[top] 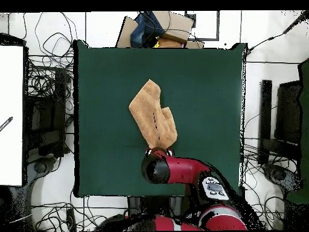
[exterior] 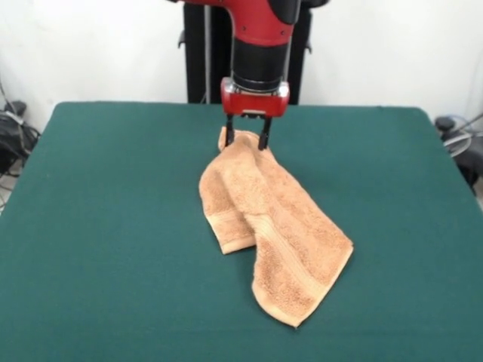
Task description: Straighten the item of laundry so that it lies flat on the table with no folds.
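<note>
The item of laundry, a light orange-tan terry towel (exterior: 272,226), lies crumpled on the dark green table (exterior: 113,226). One side is folded over the middle and a woven band shows near its near end. My gripper (exterior: 246,136) is down at the towel's far end. Its two fingers stand apart on either side of the bunched corner. In the overhead view the towel (top: 152,115) runs diagonally up from the arm's wrist (top: 158,168), which hides the gripper. The table (top: 205,90) is much wider than the towel.
Cables and equipment lie off the table's left (exterior: 15,136) and right (exterior: 460,143) edges. In the overhead view, cardboard and other items (top: 160,30) sit beyond the table's top edge, and a white board (top: 11,115) lies at the left.
</note>
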Robot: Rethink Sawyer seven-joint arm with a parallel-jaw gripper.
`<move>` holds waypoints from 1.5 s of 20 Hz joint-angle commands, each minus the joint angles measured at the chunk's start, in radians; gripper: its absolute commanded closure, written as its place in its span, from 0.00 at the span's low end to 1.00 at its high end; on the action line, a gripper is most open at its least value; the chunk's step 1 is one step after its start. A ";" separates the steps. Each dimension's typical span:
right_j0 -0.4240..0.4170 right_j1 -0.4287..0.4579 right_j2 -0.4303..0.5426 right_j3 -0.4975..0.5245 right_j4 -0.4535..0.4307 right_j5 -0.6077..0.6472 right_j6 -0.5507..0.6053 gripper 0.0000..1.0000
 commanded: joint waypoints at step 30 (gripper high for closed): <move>0.020 0.051 0.072 -0.285 0.153 0.247 0.178 0.00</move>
